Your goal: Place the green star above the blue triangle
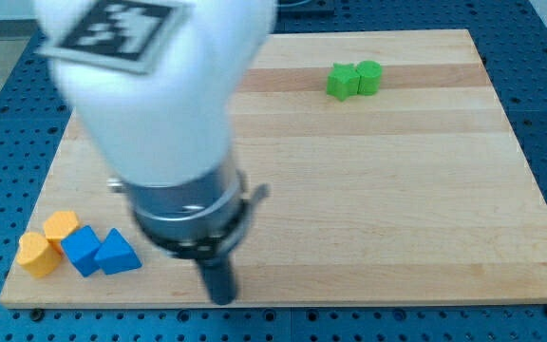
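Note:
The green star (343,81) lies near the view's top right, touching a green round block (369,76) on its right. The blue triangle (118,253) lies at the view's bottom left, touching a blue cube (83,251) on its left. My tip (221,296) is near the board's bottom edge, to the right of the blue triangle and apart from it, far from the green star.
Two orange blocks (62,227) (36,254) sit left of the blue cube, near the wooden board's (397,190) bottom left corner. The arm's white body (155,95) hides the board's upper left part.

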Controlling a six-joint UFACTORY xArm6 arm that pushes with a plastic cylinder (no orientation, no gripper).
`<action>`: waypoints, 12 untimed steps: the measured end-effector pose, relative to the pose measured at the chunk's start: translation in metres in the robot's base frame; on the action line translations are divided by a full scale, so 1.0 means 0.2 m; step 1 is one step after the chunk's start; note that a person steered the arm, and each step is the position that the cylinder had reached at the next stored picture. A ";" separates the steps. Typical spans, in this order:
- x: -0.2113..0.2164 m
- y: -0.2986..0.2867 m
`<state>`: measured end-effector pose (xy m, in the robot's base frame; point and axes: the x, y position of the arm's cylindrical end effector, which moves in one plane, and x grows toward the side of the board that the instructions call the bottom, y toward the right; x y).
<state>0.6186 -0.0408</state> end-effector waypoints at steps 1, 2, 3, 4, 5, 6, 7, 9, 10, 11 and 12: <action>-0.11 0.43; -0.39 0.81; -0.75 1.15; -1.15 1.32; -1.43 1.34; -1.56 1.28; -1.64 1.10; -1.63 0.76; -1.63 0.62; -1.62 0.47; -1.60 0.32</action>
<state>0.2980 0.0239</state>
